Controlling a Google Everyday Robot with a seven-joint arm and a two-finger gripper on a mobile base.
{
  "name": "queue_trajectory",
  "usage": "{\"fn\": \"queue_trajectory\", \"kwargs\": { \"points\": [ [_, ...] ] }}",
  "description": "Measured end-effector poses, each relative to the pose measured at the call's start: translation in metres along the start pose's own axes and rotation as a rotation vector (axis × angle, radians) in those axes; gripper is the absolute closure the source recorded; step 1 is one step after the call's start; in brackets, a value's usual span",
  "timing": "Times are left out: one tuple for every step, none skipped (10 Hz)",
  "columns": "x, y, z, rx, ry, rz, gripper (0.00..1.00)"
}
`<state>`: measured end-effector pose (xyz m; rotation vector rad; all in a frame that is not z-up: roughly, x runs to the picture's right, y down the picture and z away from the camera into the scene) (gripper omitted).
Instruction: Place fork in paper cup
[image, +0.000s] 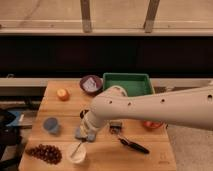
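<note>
On the wooden worktop (60, 110), lower left, the gripper (86, 131) hangs above the paper cup (77, 153) holding the fork (77, 146); grapes (45, 153) lie beside, the blue-grey cup (51, 125) near. I cannot tell the fingers' state.

text: none legible on any surface | small white paper cup (77, 153): no readable print | green rectangular plastic bin (127, 82): no label visible | wooden tabletop (105, 150): no markings legible | white robot arm's gripper (86, 134), raised over the table above the cup: no lettering readable

Fork (77, 148) apparently in paper cup (77, 153), gripper (86, 134) raised above.
</note>
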<state>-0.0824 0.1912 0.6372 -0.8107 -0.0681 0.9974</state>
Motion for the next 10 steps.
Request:
{"fn": "queue_trajectory", "kwargs": {
  "points": [
    [0.0, 0.004, 0.004, -0.01, 0.013, -0.006, 0.7],
    [0.001, 0.007, 0.011, -0.025, 0.039, -0.011, 0.57],
    [0.002, 0.008, 0.016, -0.035, 0.058, -0.013, 0.49],
    [0.003, 0.007, 0.022, -0.047, 0.081, -0.011, 0.4],
    [0.005, 0.005, 0.03, -0.06, 0.11, -0.006, 0.29],
    [0.004, 0.007, 0.036, -0.074, 0.13, -0.011, 0.22],
    [0.005, 0.006, 0.036, -0.074, 0.132, -0.01, 0.2],
    [0.005, 0.005, 0.036, -0.074, 0.132, -0.007, 0.2],
    [0.005, 0.006, 0.036, -0.075, 0.132, -0.011, 0.2],
    [0.005, 0.006, 0.036, -0.074, 0.133, -0.01, 0.2]
  ]
}}
